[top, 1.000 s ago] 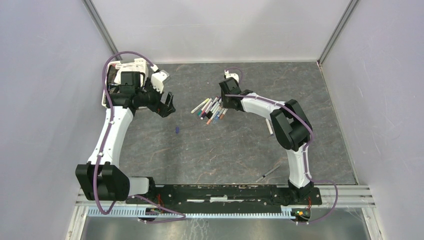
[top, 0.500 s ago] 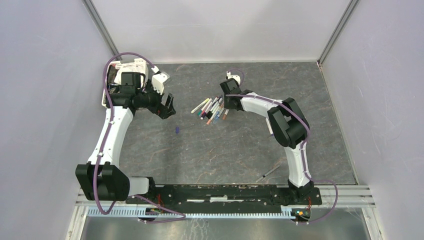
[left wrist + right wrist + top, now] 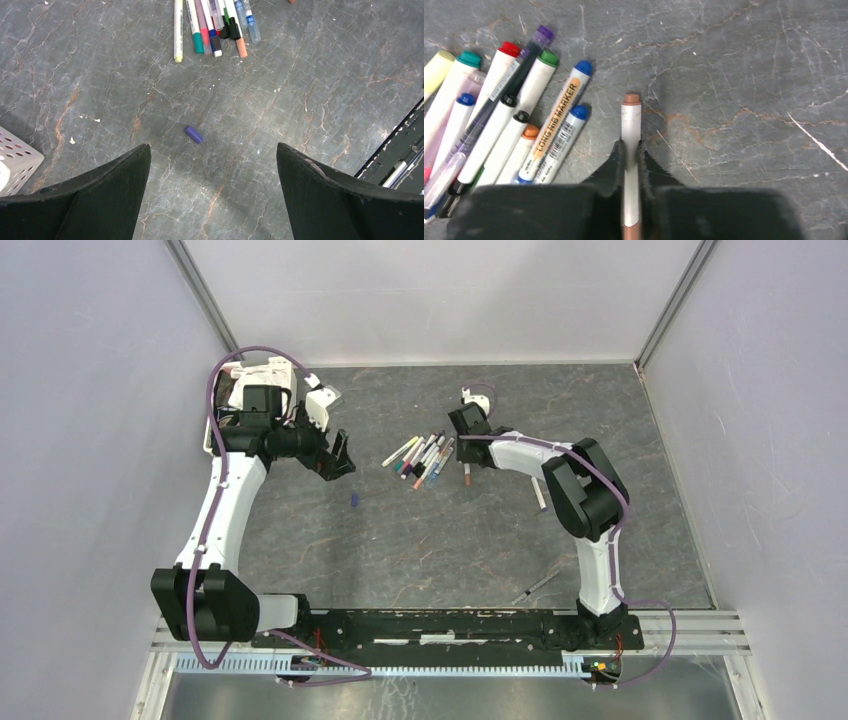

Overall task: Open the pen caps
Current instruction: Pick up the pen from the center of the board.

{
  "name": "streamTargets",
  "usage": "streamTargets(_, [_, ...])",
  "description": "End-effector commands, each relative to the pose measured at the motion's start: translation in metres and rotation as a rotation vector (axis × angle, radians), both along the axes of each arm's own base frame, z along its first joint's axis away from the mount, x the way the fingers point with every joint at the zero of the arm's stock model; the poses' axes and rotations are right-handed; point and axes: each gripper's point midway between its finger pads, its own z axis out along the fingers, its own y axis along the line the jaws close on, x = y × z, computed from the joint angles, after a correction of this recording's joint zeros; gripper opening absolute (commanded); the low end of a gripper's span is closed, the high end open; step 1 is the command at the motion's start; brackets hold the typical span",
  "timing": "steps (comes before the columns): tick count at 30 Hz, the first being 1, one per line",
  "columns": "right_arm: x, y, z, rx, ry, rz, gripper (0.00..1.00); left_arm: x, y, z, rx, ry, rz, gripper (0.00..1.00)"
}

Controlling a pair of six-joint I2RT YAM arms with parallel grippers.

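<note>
My right gripper is shut on the white barrel of a brown-capped pen, which hangs just right of the pile, seen from above as the pen below the right gripper. The pile of white-barrelled pens lies at the table's middle, their pen caps in green, blue, red, orange and black still on. One loose purple cap lies alone on the table. My left gripper hovers open above it with nothing between its fingers, left of the pile.
A white perforated basket stands at the back left, its corner beside my left finger. A loose white pen lies under the right arm. A dark pen lies near the front rail.
My right gripper has closed on the brown-capped pen and carried it right, out of the pile. The left arm has barely moved.
</note>
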Motion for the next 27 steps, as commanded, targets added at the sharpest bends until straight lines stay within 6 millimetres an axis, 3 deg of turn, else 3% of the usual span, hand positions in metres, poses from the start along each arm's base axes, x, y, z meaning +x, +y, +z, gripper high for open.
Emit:
streamTargets(1, [-0.021, -0.022, 0.003, -0.053, 0.035, -0.010, 0.00, 0.002, -0.004, 0.018, -0.020, -0.042, -0.024, 1.00])
streamTargets(7, [-0.030, -0.008, 0.068, 0.132, -0.121, 0.018, 0.00, 0.000, -0.009, 0.032, -0.064, -0.066, -0.014, 1.00])
streamTargets(13, [-0.054, 0.039, 0.161, 0.386, -0.354, 0.106, 0.00, 0.007, -0.012, 0.052, -0.115, -0.124, 0.024, 1.00])
streamTargets(19, [-0.090, 0.096, 0.241, 0.697, -0.526, 0.201, 0.00, -0.032, -0.049, 0.059, -0.309, -0.051, -0.174, 1.00])
streamTargets(23, [-0.115, 0.133, 0.275, 0.860, -0.568, 0.259, 0.00, -0.052, -0.064, 0.054, -0.341, -0.071, -0.261, 1.00])
streamTargets(27, [-0.133, 0.154, 0.302, 0.957, -0.613, 0.292, 0.00, -0.064, -0.085, 0.046, -0.351, -0.026, -0.316, 1.00])
